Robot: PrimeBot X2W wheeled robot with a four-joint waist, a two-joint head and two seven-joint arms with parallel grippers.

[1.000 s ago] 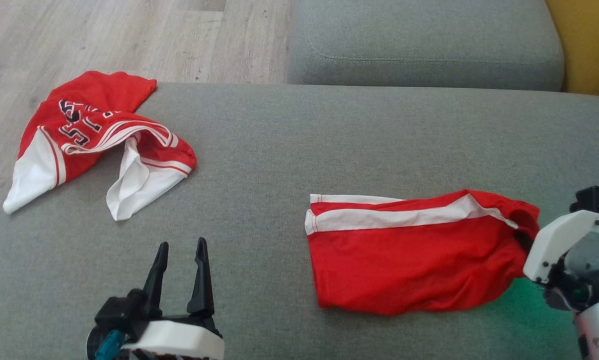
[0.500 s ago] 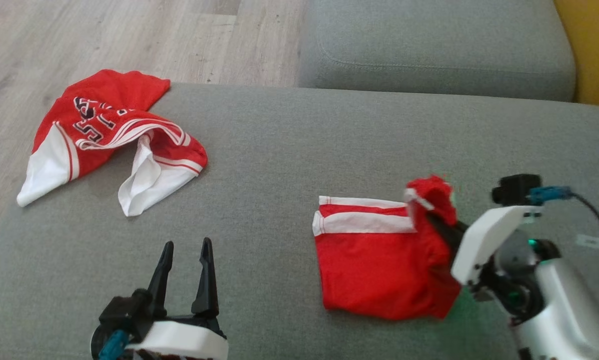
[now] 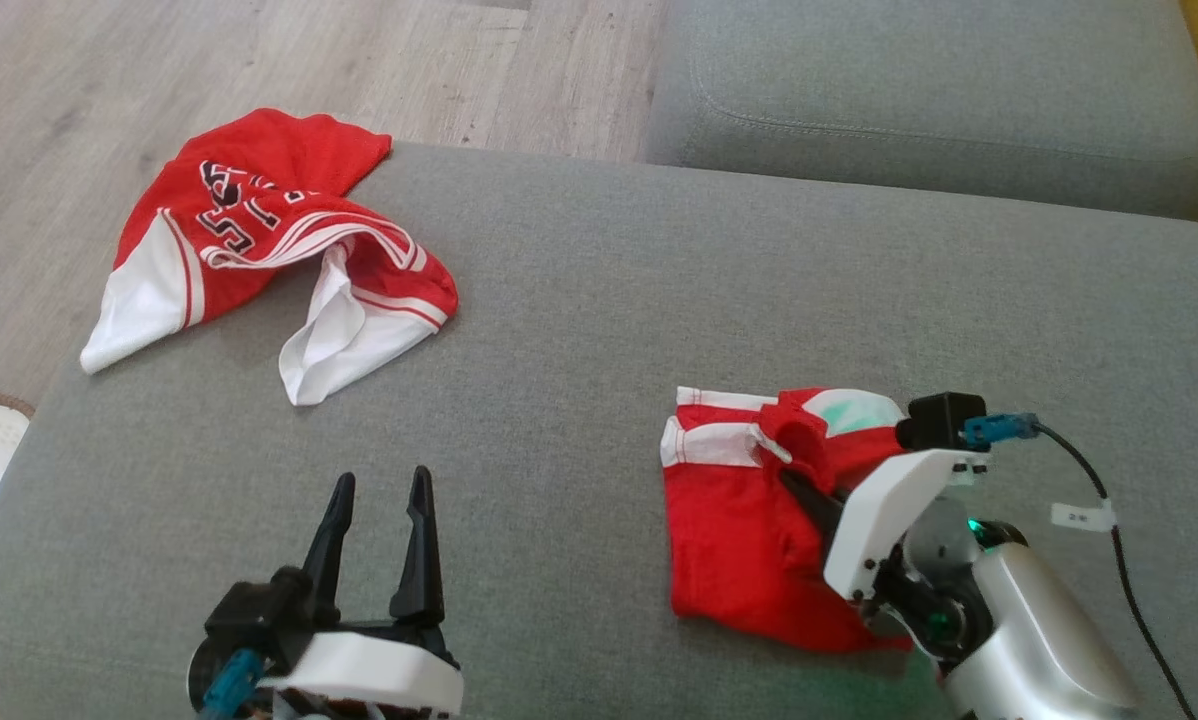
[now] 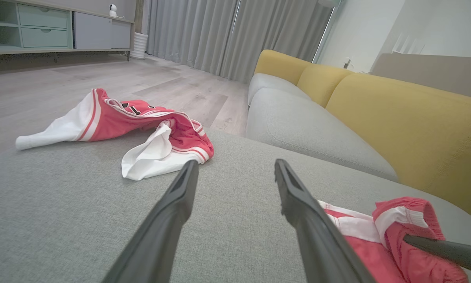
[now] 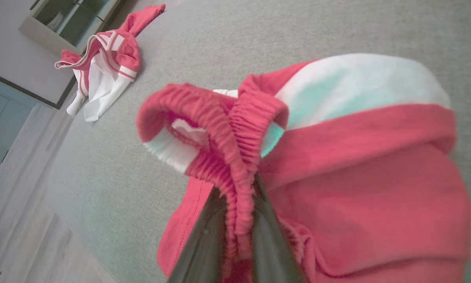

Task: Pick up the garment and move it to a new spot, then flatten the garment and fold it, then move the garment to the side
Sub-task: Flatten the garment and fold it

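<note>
1. The shorts (image 3: 734, 530) lie on the sofa (image 3: 659, 290), toward its right, with the waistband (image 5: 235, 173) end raised and doubled over the rest.
2. The right gripper (image 3: 807, 492) pinches the waistband, its fingers nearly together.
3. The left gripper (image 3: 382, 480) is spread and empty, well left of the shorts.
4. A jersey (image 3: 259, 240) lies crumpled at the sofa's far left edge.

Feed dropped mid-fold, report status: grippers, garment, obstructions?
Right gripper shut on elastic waistband of red shorts with white side stripe, doubled over on grey fabric sofa seat. Left gripper open, empty. Crumpled red-and-white jersey far left, clear of it.
</note>
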